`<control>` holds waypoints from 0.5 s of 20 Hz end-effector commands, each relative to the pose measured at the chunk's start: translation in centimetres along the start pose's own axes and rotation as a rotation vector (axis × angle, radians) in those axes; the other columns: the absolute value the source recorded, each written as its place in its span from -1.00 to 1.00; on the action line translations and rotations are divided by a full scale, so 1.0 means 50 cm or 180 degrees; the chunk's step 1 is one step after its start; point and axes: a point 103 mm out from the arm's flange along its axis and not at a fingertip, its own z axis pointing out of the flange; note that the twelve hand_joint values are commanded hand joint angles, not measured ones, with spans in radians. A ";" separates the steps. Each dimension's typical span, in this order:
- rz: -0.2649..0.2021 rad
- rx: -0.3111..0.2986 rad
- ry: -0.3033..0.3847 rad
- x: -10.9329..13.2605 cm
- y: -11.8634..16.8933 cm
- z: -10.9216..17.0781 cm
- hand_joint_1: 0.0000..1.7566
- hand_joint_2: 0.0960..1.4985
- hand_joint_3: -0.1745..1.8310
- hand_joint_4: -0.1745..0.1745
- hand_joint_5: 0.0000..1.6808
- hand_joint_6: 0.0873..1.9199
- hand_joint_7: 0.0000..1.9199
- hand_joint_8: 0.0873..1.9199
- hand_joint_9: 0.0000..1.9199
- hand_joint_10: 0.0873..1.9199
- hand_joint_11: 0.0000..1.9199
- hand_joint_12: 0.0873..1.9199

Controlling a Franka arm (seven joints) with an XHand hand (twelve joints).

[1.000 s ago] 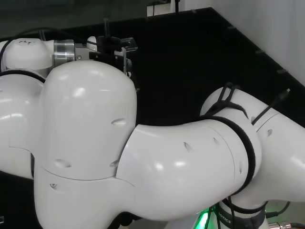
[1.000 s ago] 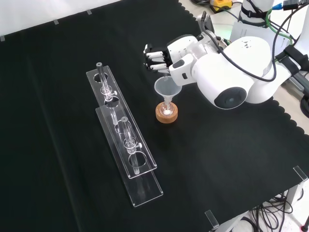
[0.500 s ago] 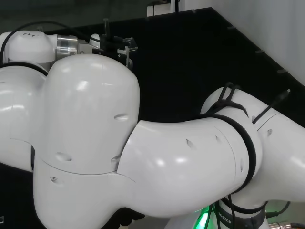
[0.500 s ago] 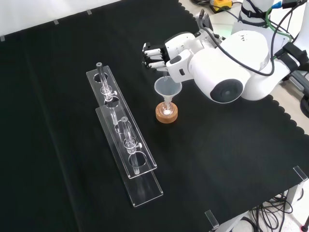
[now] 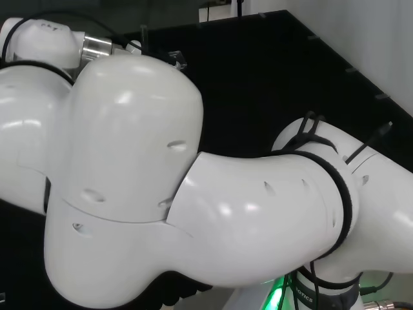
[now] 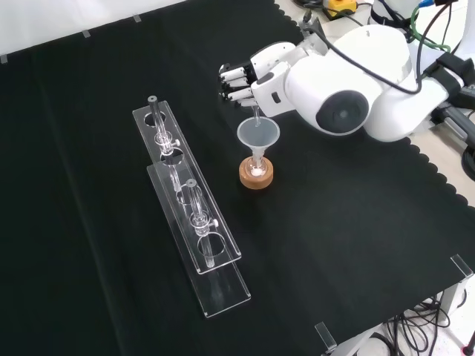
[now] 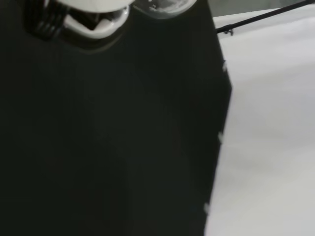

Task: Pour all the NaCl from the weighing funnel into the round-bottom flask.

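**Hand over the funnel on the flask**

In the front view a clear funnel [image 6: 257, 136] stands with its stem in the neck of a small flask [image 6: 257, 169], which sits on a cork ring [image 6: 257, 176] on the black cloth [image 6: 89, 222]. Something pale shows in the flask's bottom; what it is cannot be told.

The hand [image 6: 249, 78] hangs just above and behind the funnel, its fingers [image 6: 231, 84] curled toward the view's left. A thin clear piece [image 6: 254, 115] reaches down from under the hand to the funnel's rim. It looks like the weighing funnel's spout pinched in the curled fingers, though the grip itself is hidden.

The arm [image 6: 349, 81] comes in from the upper right of the funnel, its big link with a grey cap right of the hand.

Left of the funnel, well apart, stands one clear two-level rack with small glass pieces in it.
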 end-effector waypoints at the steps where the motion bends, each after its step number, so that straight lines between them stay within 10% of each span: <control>1: -0.0083 -0.0020 0.0277 -0.005 0.000 0.009 0.23 -0.16 -0.10 1.00 0.34 -0.04 -0.44 -0.39 -0.17 -0.62 -0.35 0.20; 10: -0.0127 -0.0043 0.0725 -0.023 -0.001 0.034 0.23 -0.16 -0.10 1.00 0.34 -0.04 -0.44 -0.39 -0.18 -0.62 -0.35 0.20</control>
